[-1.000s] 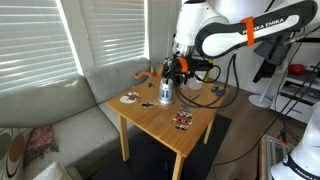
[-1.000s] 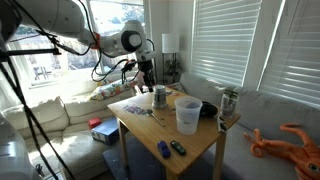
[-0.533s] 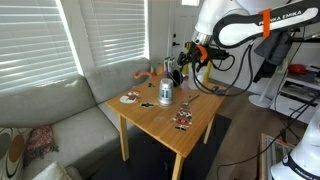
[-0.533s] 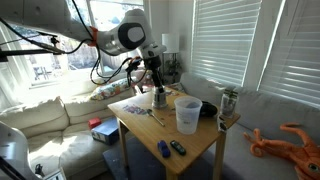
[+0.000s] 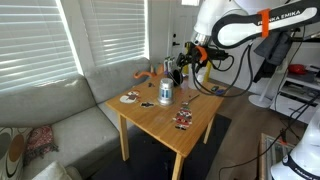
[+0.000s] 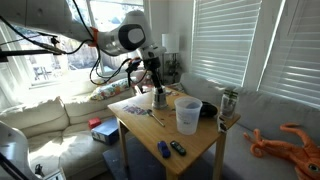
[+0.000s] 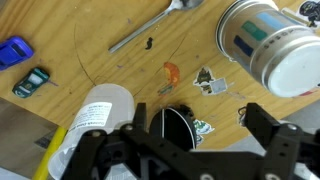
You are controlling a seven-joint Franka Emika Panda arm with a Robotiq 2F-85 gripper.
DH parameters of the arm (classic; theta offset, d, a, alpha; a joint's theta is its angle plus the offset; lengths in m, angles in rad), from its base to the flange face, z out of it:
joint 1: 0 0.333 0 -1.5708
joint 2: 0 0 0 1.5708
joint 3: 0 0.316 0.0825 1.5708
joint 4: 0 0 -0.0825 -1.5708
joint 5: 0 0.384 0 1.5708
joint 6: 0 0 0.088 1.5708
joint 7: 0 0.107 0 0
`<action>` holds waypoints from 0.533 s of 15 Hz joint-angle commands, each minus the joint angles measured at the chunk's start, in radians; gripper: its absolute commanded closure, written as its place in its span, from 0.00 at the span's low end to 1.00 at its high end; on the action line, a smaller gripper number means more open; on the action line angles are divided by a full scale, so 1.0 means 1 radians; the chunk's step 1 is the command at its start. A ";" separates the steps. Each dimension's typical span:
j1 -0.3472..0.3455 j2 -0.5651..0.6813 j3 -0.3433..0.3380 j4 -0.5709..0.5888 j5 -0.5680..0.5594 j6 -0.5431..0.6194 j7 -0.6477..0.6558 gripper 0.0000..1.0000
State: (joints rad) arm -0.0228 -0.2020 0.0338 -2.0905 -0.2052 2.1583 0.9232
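Note:
My gripper (image 7: 203, 125) is open, its two black fingers spread over the wooden table (image 7: 120, 70). A dark round cup (image 7: 172, 128) lies between and below the fingers, seen from above; I cannot tell whether they touch it. In both exterior views the gripper (image 5: 178, 72) (image 6: 155, 82) hangs at the table's far end, well above the tabletop. A translucent tub (image 7: 95, 115) stands beside one finger. A silver labelled can (image 7: 265, 45) stands further off.
A spoon (image 7: 150, 25), a small orange piece (image 7: 171, 72), stickers and two toy cars (image 7: 15, 50) (image 7: 37, 78) lie on the table. A white cup (image 6: 186, 113), black bowl (image 6: 207, 109) and can (image 6: 229, 100) stand nearby. An orange toy (image 5: 145, 75) and sofa (image 5: 60, 120) are beside the table.
Over the last second the arm swung sideways and brought the gripper over the dark cup. In the last half second the arm has moved only a little.

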 commanded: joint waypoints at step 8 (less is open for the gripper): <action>-0.110 -0.034 -0.145 0.094 0.107 -0.137 -0.419 0.00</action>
State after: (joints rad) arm -0.1001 -0.2261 -0.0806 -2.0238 -0.1357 2.0705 0.6170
